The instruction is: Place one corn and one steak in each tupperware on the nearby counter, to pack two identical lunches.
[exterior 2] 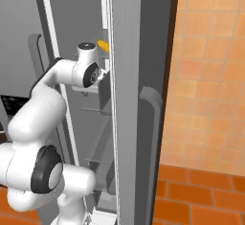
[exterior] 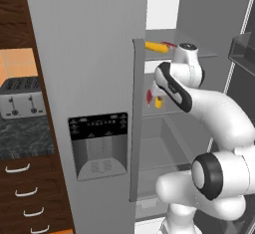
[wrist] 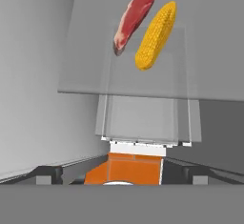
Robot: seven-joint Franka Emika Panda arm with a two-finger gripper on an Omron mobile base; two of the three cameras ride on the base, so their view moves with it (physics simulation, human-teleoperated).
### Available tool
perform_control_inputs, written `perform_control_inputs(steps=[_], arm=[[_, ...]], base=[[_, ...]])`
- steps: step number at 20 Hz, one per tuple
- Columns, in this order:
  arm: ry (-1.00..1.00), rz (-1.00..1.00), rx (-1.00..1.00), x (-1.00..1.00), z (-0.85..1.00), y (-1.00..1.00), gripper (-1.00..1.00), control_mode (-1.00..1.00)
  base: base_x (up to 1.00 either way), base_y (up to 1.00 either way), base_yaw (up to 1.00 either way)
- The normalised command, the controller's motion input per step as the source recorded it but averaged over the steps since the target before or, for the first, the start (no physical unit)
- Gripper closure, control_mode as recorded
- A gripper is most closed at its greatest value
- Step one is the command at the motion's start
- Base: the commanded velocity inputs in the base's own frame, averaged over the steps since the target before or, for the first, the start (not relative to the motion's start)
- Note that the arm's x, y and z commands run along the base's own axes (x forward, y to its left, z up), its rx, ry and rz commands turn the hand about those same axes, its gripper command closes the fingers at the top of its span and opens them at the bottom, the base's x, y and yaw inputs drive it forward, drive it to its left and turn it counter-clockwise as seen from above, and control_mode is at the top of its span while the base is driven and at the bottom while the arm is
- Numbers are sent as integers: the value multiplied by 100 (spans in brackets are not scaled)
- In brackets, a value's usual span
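In the open fridge, one corn [exterior: 156, 47] and one steak [exterior: 169, 44] lie on the upper shelf. A second steak [exterior: 149, 97] and corn [exterior: 159, 102] lie side by side on the glass shelf below, close in front of my hand. The hand view looks along that shelf, with the steak [wrist: 135, 15] to the left of the corn [wrist: 156, 35]. My gripper [wrist: 121, 175] is open, its tips wide apart with nothing between them, short of both items. The upper corn [exterior 2: 102, 45] peeks out beside the wrist. The black counter [exterior: 25, 137] lies left of the fridge. The tupperware is out of view.
The grey fridge door [exterior: 89, 78] with its dispenser stands closed to the left of the arm. The other door [exterior 2: 139, 99] stands close on the arm's right. A toaster [exterior: 21, 97] sits on the counter above drawers. Orange floor tiles [wrist: 133, 168] show below the shelves.
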Motion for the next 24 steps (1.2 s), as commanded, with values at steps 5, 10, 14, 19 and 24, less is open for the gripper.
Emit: perform_control_inputs(steps=[5, 10, 14, 19, 24], arm=[[0, -1, 0, 46, -61, -26, -100, -100], [0, 0, 0, 49, -46, 0, -100, -100], [-1, 0, 0, 55, -15, 0, -100, -100], [0, -2, 0, 54, -10, 0, -100, -100], [0, -3, 1, 35, -17, -2, -100, -100]], base=[[0, 0, 0], [0, 0, 0], [0, 0, 0], [0, 0, 0], [0, 0, 0]])
